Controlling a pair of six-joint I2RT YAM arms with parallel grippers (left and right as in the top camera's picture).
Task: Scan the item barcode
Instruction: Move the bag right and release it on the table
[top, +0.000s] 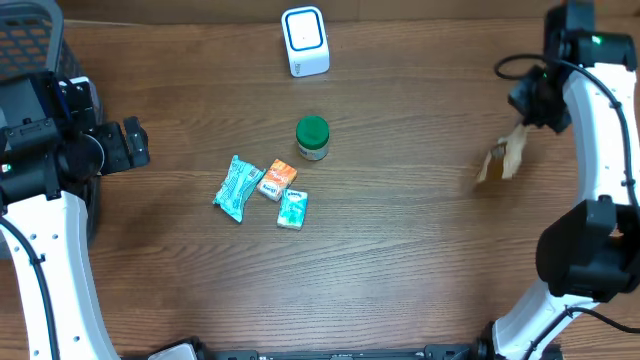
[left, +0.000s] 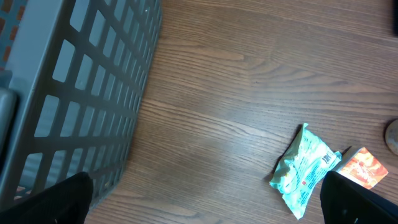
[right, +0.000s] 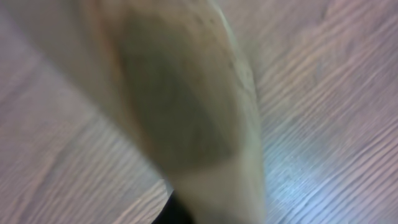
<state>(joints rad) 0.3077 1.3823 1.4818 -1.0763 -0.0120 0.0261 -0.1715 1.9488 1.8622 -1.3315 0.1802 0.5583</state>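
Tan packet hangs clamped in raised right end effector.

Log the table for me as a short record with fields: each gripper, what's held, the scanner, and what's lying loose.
left gripper: open, empty, beside basket
right gripper: shut on tan packet, right side
scanner: far edge, centre
loose, mid-table: jar, teal packet, orange packet, small teal packet
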